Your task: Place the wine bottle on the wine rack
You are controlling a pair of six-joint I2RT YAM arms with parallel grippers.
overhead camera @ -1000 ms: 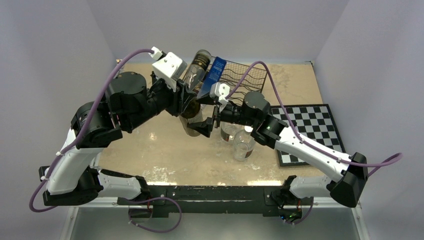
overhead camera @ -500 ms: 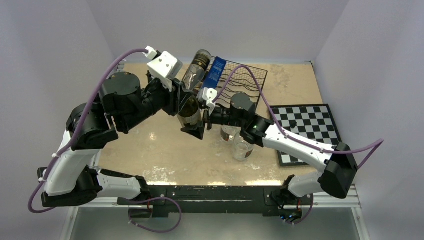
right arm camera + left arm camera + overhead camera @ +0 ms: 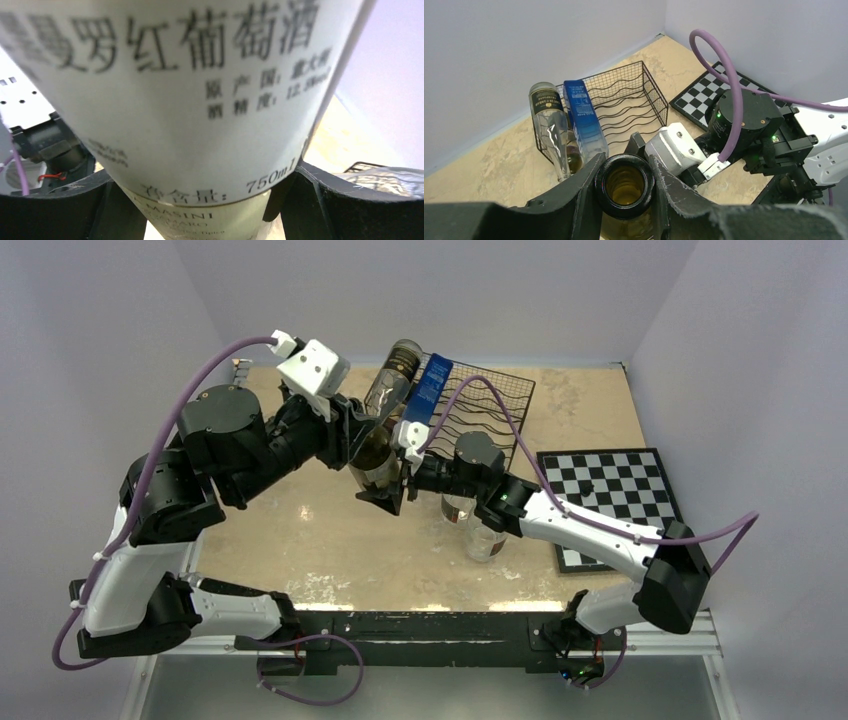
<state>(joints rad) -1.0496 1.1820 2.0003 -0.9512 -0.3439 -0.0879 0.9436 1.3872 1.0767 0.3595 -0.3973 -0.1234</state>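
Note:
The wine bottle is dark glass with a pale label and hangs above the table just left of the wine rack. My left gripper is shut on its neck, and the open mouth shows between the fingers. My right gripper reaches in from the right. Its two fingers press against the bottle's labelled body, one on each side. The black wire wine rack stands at the back. A clear bottle and a blue bottle lie at its left end.
Two clear glasses stand on the table under my right forearm. A black-and-white chessboard lies at the right. The right arm's purple cable arcs over the rack's front. Walls close in the back and both sides.
My right arm has moved left up to the bottle and its fingers have closed in on the body. My left arm, with the bottle, has shifted slightly left.

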